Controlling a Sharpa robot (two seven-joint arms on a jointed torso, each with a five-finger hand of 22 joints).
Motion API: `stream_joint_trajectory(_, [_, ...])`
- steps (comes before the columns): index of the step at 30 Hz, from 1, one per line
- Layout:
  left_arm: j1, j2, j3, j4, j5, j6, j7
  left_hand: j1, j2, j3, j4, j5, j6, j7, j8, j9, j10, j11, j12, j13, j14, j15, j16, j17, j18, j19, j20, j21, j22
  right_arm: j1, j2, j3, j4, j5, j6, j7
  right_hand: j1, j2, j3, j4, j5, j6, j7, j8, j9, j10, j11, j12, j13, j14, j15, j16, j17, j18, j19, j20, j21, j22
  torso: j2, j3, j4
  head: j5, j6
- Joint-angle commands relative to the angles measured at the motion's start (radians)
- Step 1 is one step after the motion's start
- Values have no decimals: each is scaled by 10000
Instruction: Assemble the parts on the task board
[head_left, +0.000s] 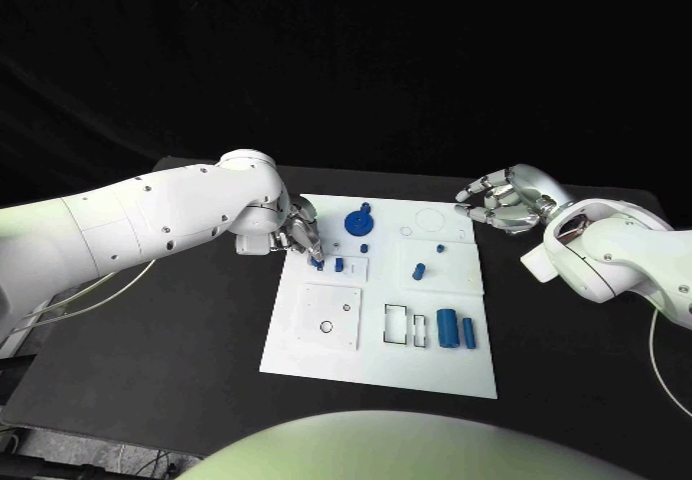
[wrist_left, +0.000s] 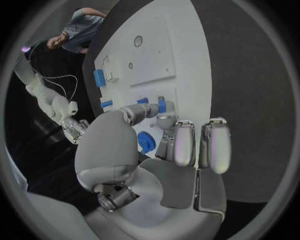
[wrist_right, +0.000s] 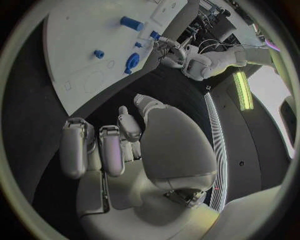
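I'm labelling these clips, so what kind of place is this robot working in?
Probably a robotics lab or test bench: a black table against a dark backdrop, a white task board with small blue parts, and cables trailing from the arm.

The left robot hand (head_left: 299, 238) hides whether its fingertips touch the small blue part (head_left: 319, 265).
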Motion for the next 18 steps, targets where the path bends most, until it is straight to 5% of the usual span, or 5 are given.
stream_joint_trajectory(1, [-22,-14,-38,28,-105,320,-131,19,137,1015,-1063,23,393,-460,32,1978,82,-1,-57,-12,405,-69,-14,5,-158,55,24,36,855,-6,5,0,10,-92,47,61,-86,-7,42,-1,22,-62,-16,30,15,-62,26,-52,-12,571,-75,-46,517,108,-71,19,-65,1185,-4,3,-5,5,1])
stream_joint_trajectory(18, [-52,5,-48,126,-103,195,-76,19,137,1015,-1063,23,393,-460,32,1978,82,-1,-57,-12,405,-69,-14,5,-158,55,24,36,855,-6,9,1,16,-92,57,67,-86,-7,42,-1,22,-62,-16,30,15,-62,26,-52,-12,571,-75,-46,517,108,-71,19,-65,1185,7,-1,-7,28,1])
